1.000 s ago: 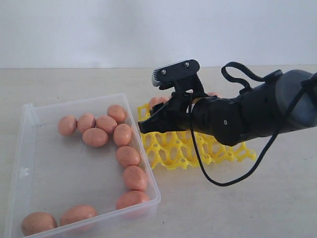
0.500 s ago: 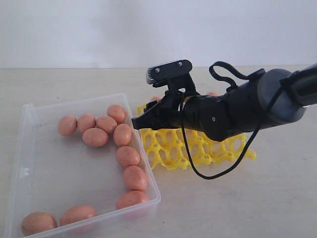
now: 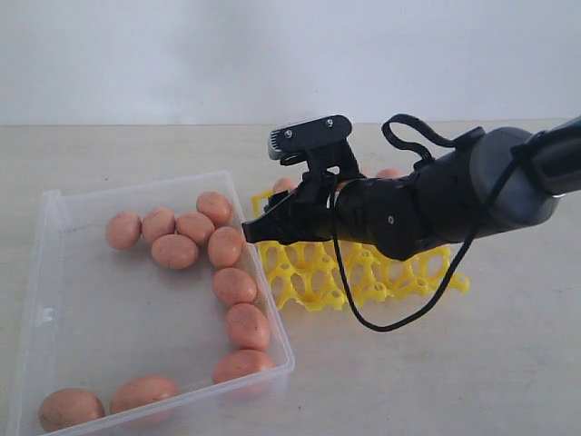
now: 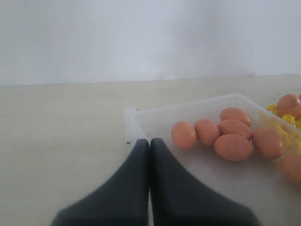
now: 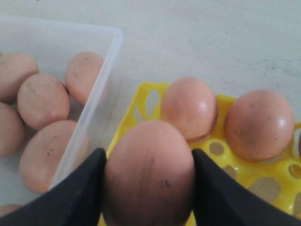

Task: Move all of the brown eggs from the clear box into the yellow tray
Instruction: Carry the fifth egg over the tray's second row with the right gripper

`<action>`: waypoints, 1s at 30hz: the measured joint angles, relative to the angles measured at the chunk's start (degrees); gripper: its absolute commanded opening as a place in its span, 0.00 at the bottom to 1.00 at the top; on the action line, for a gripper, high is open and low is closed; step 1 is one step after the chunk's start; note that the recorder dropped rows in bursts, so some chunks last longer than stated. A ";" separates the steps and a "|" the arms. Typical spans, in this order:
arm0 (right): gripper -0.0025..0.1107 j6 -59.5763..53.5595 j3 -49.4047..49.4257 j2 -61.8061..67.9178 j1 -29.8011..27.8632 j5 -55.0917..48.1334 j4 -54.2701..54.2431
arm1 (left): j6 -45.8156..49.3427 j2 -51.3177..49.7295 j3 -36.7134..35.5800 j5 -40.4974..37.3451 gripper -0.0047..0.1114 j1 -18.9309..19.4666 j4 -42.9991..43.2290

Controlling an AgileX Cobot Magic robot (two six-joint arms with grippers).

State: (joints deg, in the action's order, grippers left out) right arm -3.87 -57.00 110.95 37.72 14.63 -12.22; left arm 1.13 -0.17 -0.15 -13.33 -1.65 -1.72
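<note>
The step in hand is the carry-and-place. The right gripper (image 5: 147, 188) has its two black fingers clamped on one smooth, pinkish-brown speckled egg (image 5: 150, 155), and it hangs over the bright yellow openwork plastic tray (image 3: 399, 277), at the tray's corner nearest the shallow transparent plastic box (image 3: 136, 186). Two brown eggs (image 5: 189, 107) already sit in cups just beyond the held one. In the box, about eleven more eggs (image 3: 234, 286) lie loose, about half in a line along the wall beside the tray, so the task looks well short of done.

The next move calls for lining the egg up over an empty cup, lowering it until the lattice bears it, then parting the fingers gently — a drop from height could crack it or knock a seated neighbour.

The left gripper (image 4: 149, 146) has its jaws pressed together and empty, its tips near a corner of the box.

Everything rests on a pale beige matte tabletop (image 3: 454, 363) — bare apart from box and tray. Behind it stands a plain white wall (image 3: 272, 54).
</note>
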 measured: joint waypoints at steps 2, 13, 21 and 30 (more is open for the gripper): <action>0.02 0.10 -0.05 0.61 0.00 -0.13 0.12 | 0.00 0.00 0.00 0.00 0.00 0.00 0.00; 0.02 0.48 -0.05 1.68 0.00 -1.46 0.46 | 0.00 0.00 0.00 0.00 0.00 0.00 0.00; 0.02 0.48 -0.05 1.68 0.00 -0.57 0.60 | 0.00 0.00 0.00 0.00 0.00 0.00 0.00; 0.02 0.48 -0.05 1.68 0.00 1.28 0.68 | 0.00 0.00 0.00 0.00 0.00 0.00 0.00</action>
State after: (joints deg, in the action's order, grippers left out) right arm -3.38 -57.05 112.63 37.72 15.92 -11.54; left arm 1.13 -0.17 -0.15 -13.33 -1.65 -1.72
